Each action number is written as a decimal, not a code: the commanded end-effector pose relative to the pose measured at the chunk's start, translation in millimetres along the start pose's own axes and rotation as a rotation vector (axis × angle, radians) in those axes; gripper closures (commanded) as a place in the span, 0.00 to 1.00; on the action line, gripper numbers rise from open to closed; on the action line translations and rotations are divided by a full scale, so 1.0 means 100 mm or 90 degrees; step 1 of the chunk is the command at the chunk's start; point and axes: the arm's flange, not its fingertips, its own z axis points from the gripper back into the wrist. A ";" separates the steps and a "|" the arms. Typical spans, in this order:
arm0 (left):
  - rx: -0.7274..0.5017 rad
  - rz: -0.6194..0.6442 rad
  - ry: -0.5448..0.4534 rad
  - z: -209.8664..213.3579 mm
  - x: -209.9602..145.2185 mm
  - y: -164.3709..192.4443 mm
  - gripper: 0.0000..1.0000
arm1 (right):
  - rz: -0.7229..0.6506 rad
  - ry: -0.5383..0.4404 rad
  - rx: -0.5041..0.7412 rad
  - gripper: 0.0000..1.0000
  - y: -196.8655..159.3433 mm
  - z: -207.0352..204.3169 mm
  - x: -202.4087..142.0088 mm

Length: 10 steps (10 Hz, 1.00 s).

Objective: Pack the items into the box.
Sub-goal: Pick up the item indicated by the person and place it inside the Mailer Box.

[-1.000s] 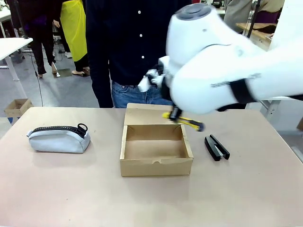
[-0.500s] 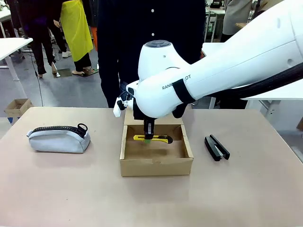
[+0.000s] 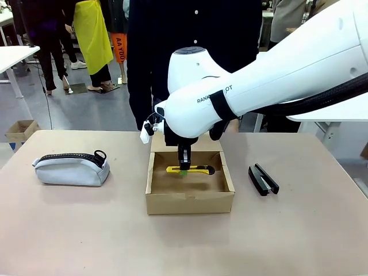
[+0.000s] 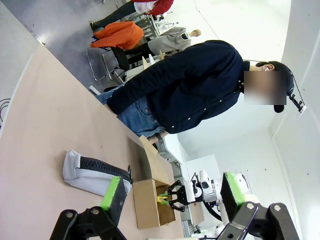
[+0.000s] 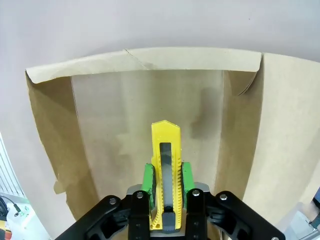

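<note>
Holding the knife [image 3: 192, 170] down inside the box [image 3: 190, 204], the right jaws are clamped on it around the middle of its body. In the right wrist view the green pads [image 5: 147, 178] squeeze the yellow handle from both sides, and the knife sticks out past the tips, straight along the jaws' own line toward the box wall ahead. From the front it hangs level, lying left-right across the box, low over the floor; can't tell if it's actually touching the bottom. The box sits mid-surface [image 3: 86, 236] with its lid flap open at the back, toward the person [image 3: 190, 40] standing at the far edge. The pouch [image 3: 70, 168] lies well off to the left of the box, zipper up, and the stapler [image 3: 263, 179] is near its right side, both on the surface outside the box. The left jaws are spread wide with nothing between them, looking across at the pouch and box from farther off.
</note>
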 end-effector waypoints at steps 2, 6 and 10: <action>-0.015 -0.012 -0.012 -0.01 -0.01 0.00 0.00 | 0.013 -0.015 0.023 0.13 0.03 0.05 -0.04; -0.015 -0.012 -0.012 -0.01 -0.01 0.00 0.00 | 0.009 -0.025 0.018 0.00 0.04 0.10 -0.07; -0.015 -0.012 -0.012 -0.01 -0.01 0.00 0.00 | -0.020 -0.035 -0.015 0.00 0.29 0.45 -0.31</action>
